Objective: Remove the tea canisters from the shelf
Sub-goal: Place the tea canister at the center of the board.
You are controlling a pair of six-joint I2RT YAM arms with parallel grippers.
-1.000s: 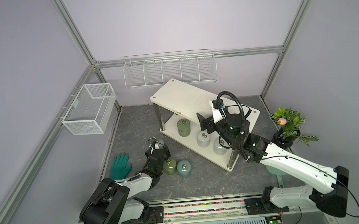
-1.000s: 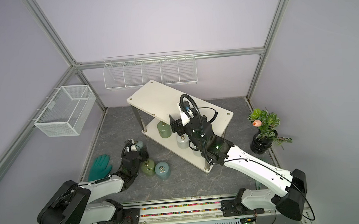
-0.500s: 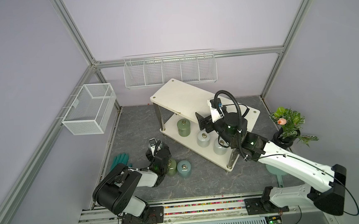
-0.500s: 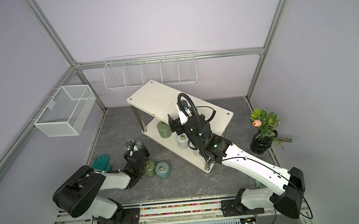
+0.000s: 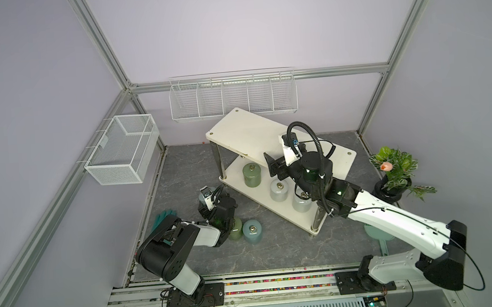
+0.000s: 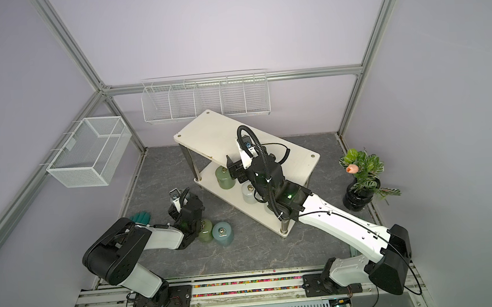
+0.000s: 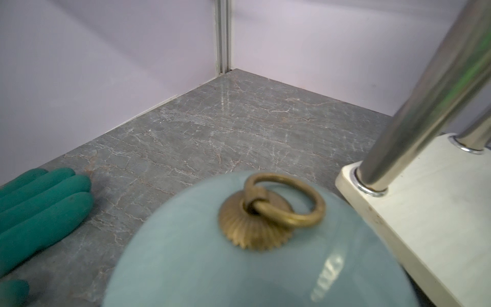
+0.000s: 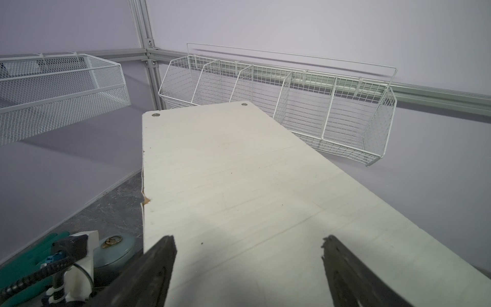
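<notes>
While three jars (image 5: 279, 190) sit on the shelf's (image 5: 246, 130) lower board in both top views, two more stand on the floor (image 5: 275, 256) near its front edge, by the left pincer (image 5: 205, 211). Left wrist: a blue jar (image 7: 212, 265) beside the shelf corner; whether it is gripped, I cannot tell. Right wrist: right pincer (image 8: 248, 244) spread above the top board; it could clip that edge if it drops straight down.

Light blue canister (image 7: 239, 265): smooth, glossy glazed surface with bright highlights. Its ring (image 7: 284, 202): dull brass-coloured metal on a fluted base. Shelf (image 8: 239, 186): matt cream-white boards with faint grain, one edge chipped to raw brown. Legs (image 7: 425, 106): polished chrome tube. Tabletop (image 7: 212, 133): grey veined stone pattern, slight sheen. Glove (image 7: 39, 204): matt green rubber. Wire basket (image 8: 305, 111): white-coated metal.
</notes>
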